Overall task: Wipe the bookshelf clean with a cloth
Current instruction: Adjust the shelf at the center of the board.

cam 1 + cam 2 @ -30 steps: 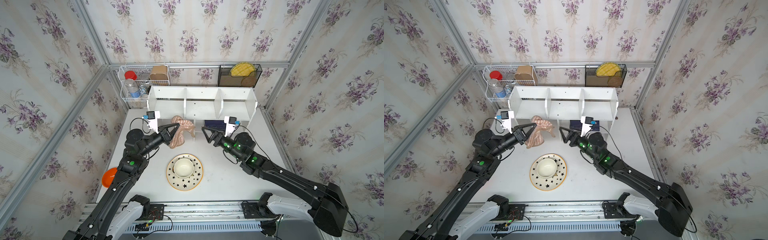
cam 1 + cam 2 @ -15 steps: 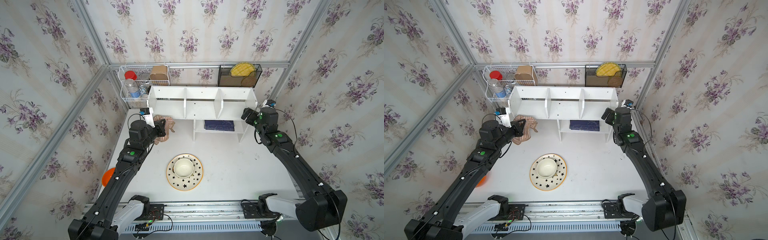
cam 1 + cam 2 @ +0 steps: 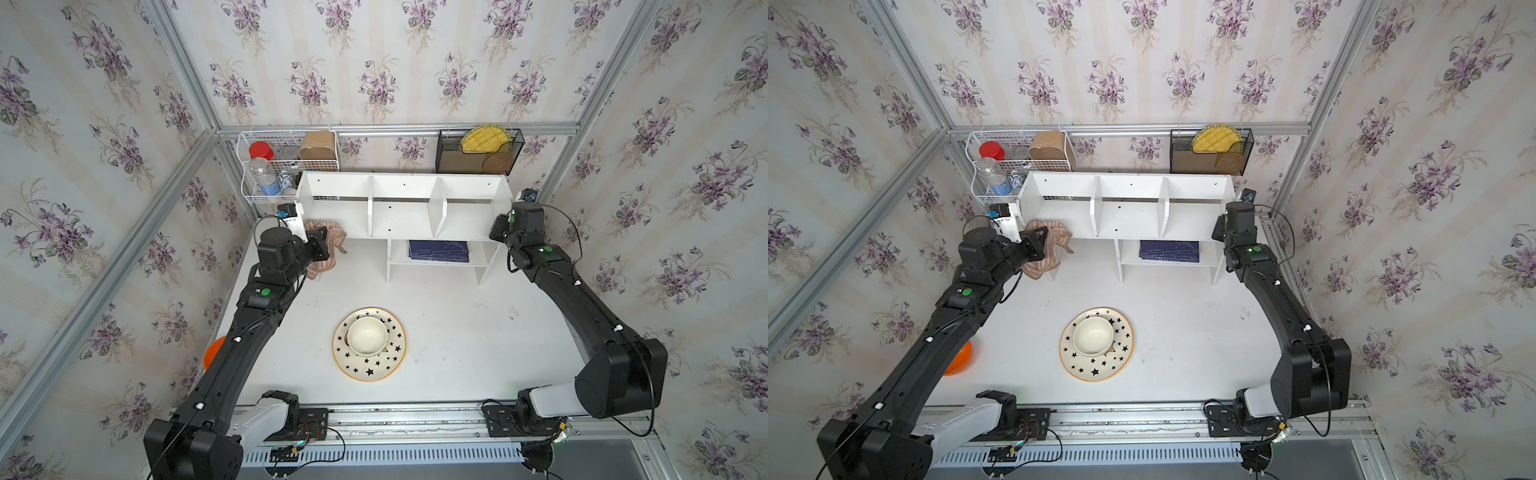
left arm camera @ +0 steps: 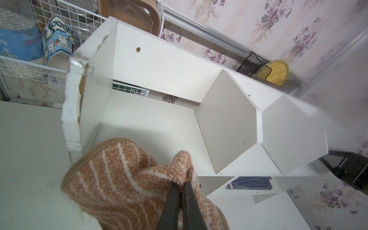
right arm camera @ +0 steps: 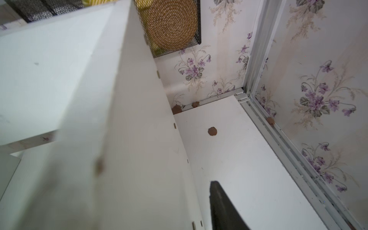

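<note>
The white bookshelf (image 3: 399, 187) (image 3: 1129, 187) stands at the back of the table, and its three top compartments hold nothing. My left gripper (image 4: 180, 184) (image 3: 318, 245) is shut on the brown striped cloth (image 4: 119, 179) (image 3: 332, 235) (image 3: 1054, 245), which bunches at the front lip of the left compartment (image 4: 159, 65). My right gripper (image 3: 498, 228) (image 3: 1219, 228) is at the shelf's right end panel (image 5: 139, 139). One dark finger (image 5: 221, 203) shows beside the panel's outer face. The other finger is hidden behind the panel.
A star-patterned plate (image 3: 353, 368) with a cream bowl (image 3: 368, 336) sits mid-table. A dark blue book (image 3: 438, 250) lies on the lower shelf. A wire basket (image 3: 286, 166) and a black mesh organizer (image 3: 478, 153) hang behind. An orange dish (image 3: 214, 351) lies under the left arm. Brown crumbs (image 5: 212, 131) lie by the right wall.
Both arms swung out from in front of the shelf's middle. The left carried the cloth to the left compartment, and the right went to the right end panel.
</note>
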